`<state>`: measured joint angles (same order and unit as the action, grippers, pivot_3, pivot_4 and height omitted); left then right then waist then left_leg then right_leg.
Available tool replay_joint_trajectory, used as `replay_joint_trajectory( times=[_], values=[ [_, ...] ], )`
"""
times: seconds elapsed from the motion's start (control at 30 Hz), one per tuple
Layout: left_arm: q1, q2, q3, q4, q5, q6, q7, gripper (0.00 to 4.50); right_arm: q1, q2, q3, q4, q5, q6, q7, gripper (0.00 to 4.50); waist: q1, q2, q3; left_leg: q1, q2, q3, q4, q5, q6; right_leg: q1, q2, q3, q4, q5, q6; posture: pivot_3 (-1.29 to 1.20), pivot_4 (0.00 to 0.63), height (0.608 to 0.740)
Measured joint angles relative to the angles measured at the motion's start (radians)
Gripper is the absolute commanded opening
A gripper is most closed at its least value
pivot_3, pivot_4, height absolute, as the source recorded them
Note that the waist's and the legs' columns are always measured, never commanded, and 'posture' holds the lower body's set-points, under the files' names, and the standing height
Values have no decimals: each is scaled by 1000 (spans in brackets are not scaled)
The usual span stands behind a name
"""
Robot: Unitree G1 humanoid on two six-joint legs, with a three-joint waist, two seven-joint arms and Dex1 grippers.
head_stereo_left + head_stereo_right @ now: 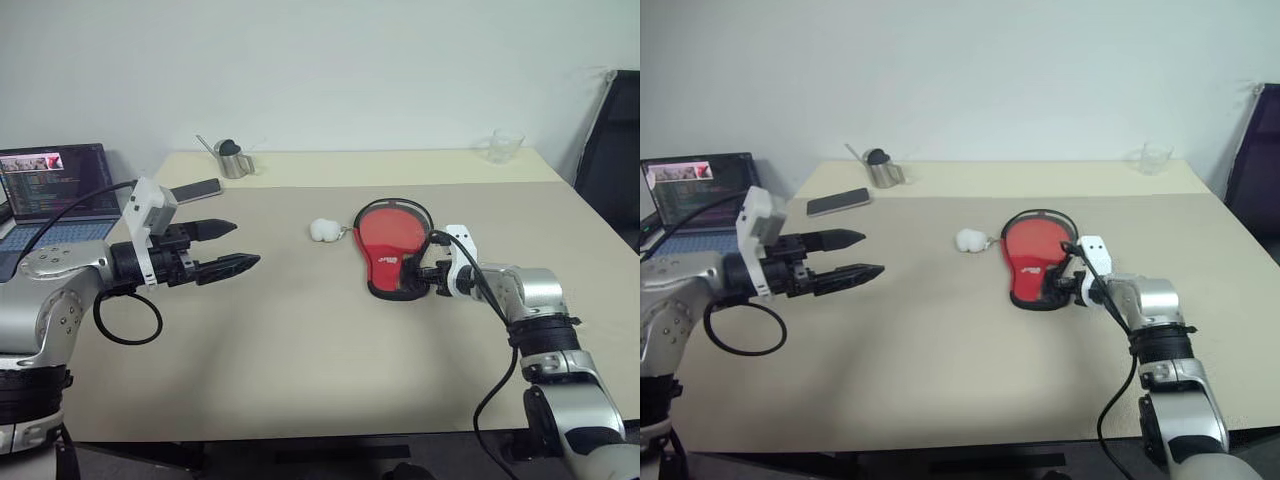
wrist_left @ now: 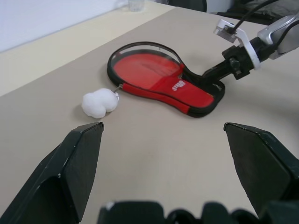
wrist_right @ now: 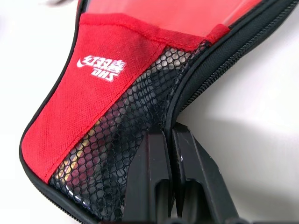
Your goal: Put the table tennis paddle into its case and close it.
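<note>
Looks like an office: a plain beige worktop [image 1: 300, 340], an open laptop [image 1: 55, 195] showing code behind the left end effector [image 1: 240, 247], a black chair [image 1: 615, 150].

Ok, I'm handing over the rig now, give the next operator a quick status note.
Left gripper: open, holding nothing, hovering over the table left of the case.
Right gripper: shut at the handle end of the case, fingers pinched at the zip edge beside the mesh pocket; whether it holds the zip pull I cannot tell.
Case lies flat mid-table, red face up, a white puff on its cord beside it.
Paddle: its red face shows inside the case at the round end, so it looks to be in.
Left: finish zipping; the round end looks open.
</note>
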<state>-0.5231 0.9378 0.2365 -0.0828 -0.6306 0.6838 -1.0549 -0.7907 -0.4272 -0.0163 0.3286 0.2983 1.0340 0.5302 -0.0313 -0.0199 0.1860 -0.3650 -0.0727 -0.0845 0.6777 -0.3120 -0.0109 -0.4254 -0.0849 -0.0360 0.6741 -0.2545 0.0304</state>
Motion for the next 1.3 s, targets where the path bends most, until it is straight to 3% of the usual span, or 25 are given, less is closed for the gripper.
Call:
replay_joint_trajectory(
  times=[0.43, 0.63, 0.87, 1.1, 1.3],
  values=[
    [-100, -29, -97, 110, 54, -61, -57, 4500, 292, -217, 39, -543, 162, 293, 127, 16, 6, 0, 0, -1, 0, -1, 0, -1, 1, 1, 0, -2, -2, 0, 0, 0, 150, 740],
    [-152, -48, -142, 173, 85, -85, -94, 4500, 427, -264, 9, -746, 247, 379, 137, 16, 6, -1, 0, -1, 0, -2, 0, -1, 1, 1, 0, -2, -2, 0, 1, 0, 150, 740],
    [-207, -72, -173, 226, 111, -111, -134, 4500, 502, -264, -38, -865, 316, 466, 130, 16, 6, -1, 0, 0, 0, -2, 1, -1, 1, 2, 0, -2, -2, 0, 1, 0, 150, 740],
    [-229, -103, -194, 257, 136, -124, -159, 4500, 543, -160, -84, -964, 370, 568, 77, 16, 4, -1, 0, 0, 0, -2, 1, -1, 1, 2, 0, -2, -1, 0, 1, 0, 150, 740],
    [-237, -114, -198, 266, 149, -124, -174, 4500, 557, -141, -82, -992, 413, 573, 48, 16, 4, -1, 0, 0, 0, -2, 2, -1, 1, 2, 0, -2, -1, 0, 1, 0, 150, 740]
  ],
)
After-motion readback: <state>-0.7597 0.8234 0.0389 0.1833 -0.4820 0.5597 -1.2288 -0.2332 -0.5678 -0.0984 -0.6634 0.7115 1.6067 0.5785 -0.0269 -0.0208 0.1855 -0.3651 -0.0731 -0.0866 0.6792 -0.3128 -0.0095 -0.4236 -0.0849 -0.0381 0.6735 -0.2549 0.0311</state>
